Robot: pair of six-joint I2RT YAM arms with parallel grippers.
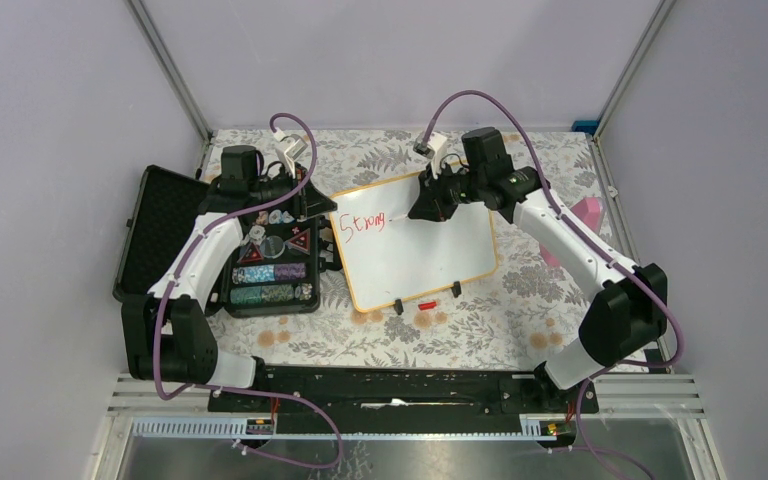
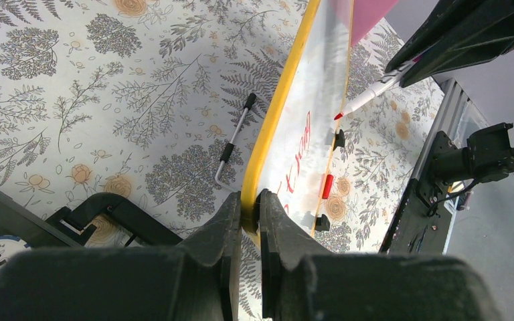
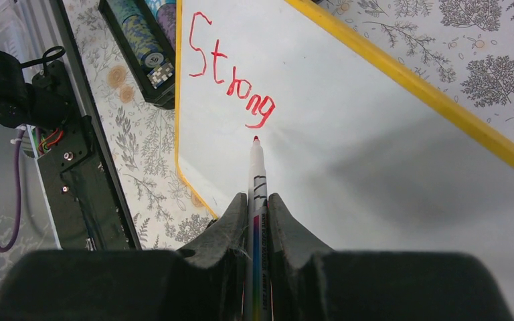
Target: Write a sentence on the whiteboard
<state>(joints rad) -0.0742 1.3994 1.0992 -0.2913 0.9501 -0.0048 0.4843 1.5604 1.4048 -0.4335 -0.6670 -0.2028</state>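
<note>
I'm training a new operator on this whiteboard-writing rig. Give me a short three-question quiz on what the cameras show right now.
1. True or false: the left pincer is shut on the frame of the whiteboard.
2. Which red word stands on the board? A: Stop. B: Strong. C: String.
3. Fill in the blank: the right pincer is shut on a ___ with a red tip.
Key: 1 true; 2 B; 3 marker.
</note>
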